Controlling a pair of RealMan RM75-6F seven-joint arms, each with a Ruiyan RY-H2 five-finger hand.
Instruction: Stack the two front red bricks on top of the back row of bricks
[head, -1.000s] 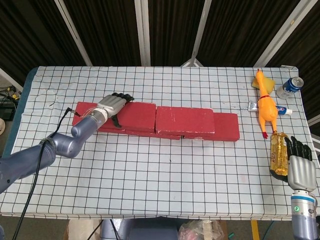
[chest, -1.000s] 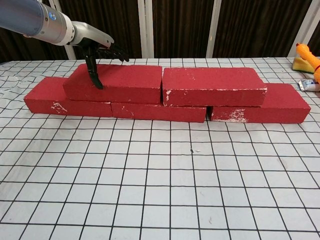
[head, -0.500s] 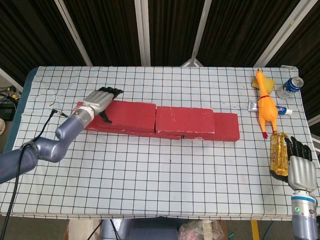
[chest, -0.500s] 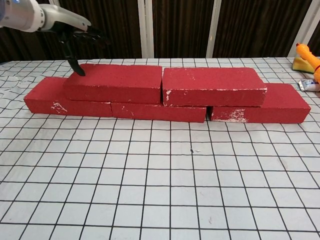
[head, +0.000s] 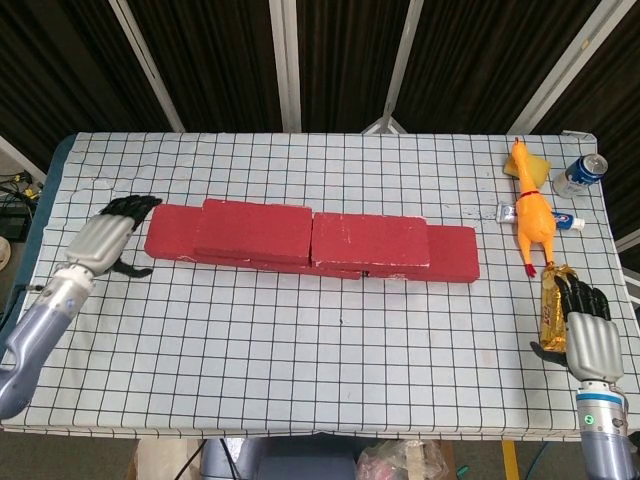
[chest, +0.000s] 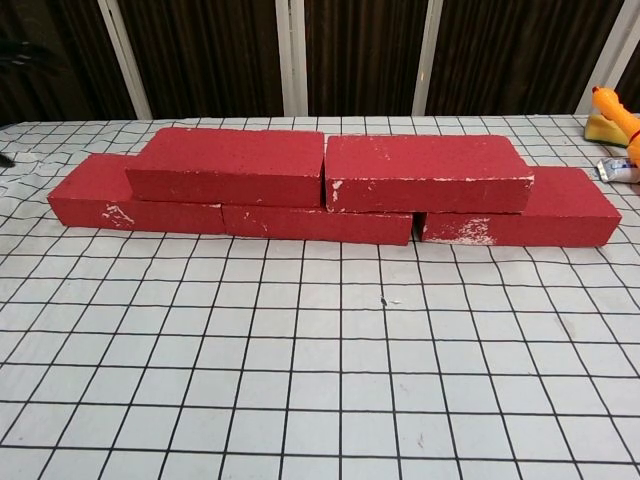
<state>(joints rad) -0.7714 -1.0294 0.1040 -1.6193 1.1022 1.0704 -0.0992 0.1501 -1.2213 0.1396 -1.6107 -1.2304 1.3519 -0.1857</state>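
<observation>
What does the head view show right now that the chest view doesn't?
Head view only: most of the left hand, off the bricks, the right hand beside a gold packet, and a can. Chest view only: the front faces of the bottom bricks. Both show two top bricks stacked on the back row and the rubber chicken.

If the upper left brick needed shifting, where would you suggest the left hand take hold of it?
Probably across the short left end of the upper left brick, coming from above-left: that end rests on the lower row with nothing beside it, nearest the left hand.
</observation>
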